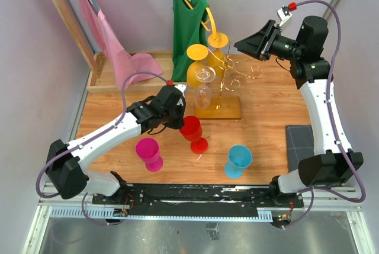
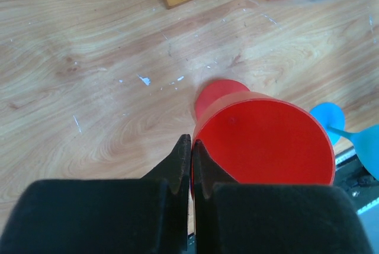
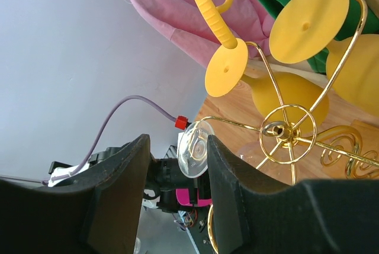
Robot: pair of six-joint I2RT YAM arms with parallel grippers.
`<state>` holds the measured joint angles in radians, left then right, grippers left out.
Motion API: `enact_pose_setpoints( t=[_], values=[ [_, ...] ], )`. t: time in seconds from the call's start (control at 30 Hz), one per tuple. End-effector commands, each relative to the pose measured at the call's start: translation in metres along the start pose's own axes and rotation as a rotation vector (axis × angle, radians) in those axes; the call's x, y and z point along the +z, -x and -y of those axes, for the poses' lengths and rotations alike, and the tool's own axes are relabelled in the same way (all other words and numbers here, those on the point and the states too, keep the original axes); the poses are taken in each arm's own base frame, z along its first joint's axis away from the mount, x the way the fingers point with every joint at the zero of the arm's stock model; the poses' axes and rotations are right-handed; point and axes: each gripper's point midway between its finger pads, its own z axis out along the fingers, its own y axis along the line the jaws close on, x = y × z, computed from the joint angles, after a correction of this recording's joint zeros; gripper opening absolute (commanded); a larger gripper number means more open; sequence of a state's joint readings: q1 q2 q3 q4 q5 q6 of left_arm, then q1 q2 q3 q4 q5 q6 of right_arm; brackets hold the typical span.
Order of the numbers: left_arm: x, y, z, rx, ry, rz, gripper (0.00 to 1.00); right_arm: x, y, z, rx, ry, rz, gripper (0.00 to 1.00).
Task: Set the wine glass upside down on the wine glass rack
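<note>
The gold wine glass rack [image 1: 220,88] stands at the back middle on its flat base [image 1: 228,111]. Two yellow glasses [image 1: 198,64] and a clear glass [image 1: 204,85] hang upside down on it. A red wine glass [image 1: 191,128] stands upright on the table in front of the rack. My left gripper [image 1: 180,122] is shut on its rim, and in the left wrist view [image 2: 191,141] one finger is inside the red bowl [image 2: 266,141] and one outside. My right gripper [image 1: 251,44] is open and empty, high up to the right of the rack's top [image 3: 284,129].
A magenta glass [image 1: 148,152] and a blue glass [image 1: 238,160] stand near the front. A wooden clothes frame with a pink garment [image 1: 103,29] and a green one [image 1: 188,23] is behind the rack. A grey pad [image 1: 299,141] lies at the right.
</note>
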<state>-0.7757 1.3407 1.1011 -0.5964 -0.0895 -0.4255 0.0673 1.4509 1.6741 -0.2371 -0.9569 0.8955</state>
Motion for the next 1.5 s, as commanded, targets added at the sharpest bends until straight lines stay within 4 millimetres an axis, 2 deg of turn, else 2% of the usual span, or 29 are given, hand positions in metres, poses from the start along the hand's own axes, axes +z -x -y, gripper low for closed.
enact_pose_setpoints(
  t=[0.0,0.2,0.4,0.63,0.93,1.07,1.23,1.37,1.47],
  values=[
    [-0.034,0.017,0.021,0.064,-0.104,0.040,0.00,-0.009,0.008,-0.016,-0.065,0.025,0.036,0.45],
    [-0.082,0.033,0.053,0.094,-0.287,0.077,0.00,-0.010,0.008,-0.020,-0.079,0.037,0.036,0.46],
    [-0.150,0.054,0.102,0.144,-0.596,0.156,0.00,-0.010,0.009,-0.020,-0.092,0.039,0.037,0.47],
    [-0.220,0.086,0.123,0.138,-0.890,0.296,0.00,-0.011,0.011,-0.024,-0.100,0.048,0.041,0.47],
    [-0.282,0.119,0.115,0.090,-1.219,0.444,0.00,-0.015,0.008,-0.025,-0.120,0.045,0.046,0.47],
    [-0.301,0.134,0.109,0.036,-1.335,0.470,0.00,-0.017,0.007,-0.029,-0.146,0.061,0.050,0.47],
    [-0.316,0.154,0.099,0.004,-1.473,0.544,0.00,-0.020,0.005,-0.038,-0.192,0.104,0.056,0.47],
    [-0.327,0.172,0.077,-0.139,-1.677,0.588,0.00,-0.023,0.001,-0.049,-0.243,0.171,0.064,0.47],
    [-0.324,0.183,0.068,-0.201,-1.754,0.579,0.00,-0.027,-0.003,-0.063,-0.289,0.246,0.073,0.46]
  ],
)
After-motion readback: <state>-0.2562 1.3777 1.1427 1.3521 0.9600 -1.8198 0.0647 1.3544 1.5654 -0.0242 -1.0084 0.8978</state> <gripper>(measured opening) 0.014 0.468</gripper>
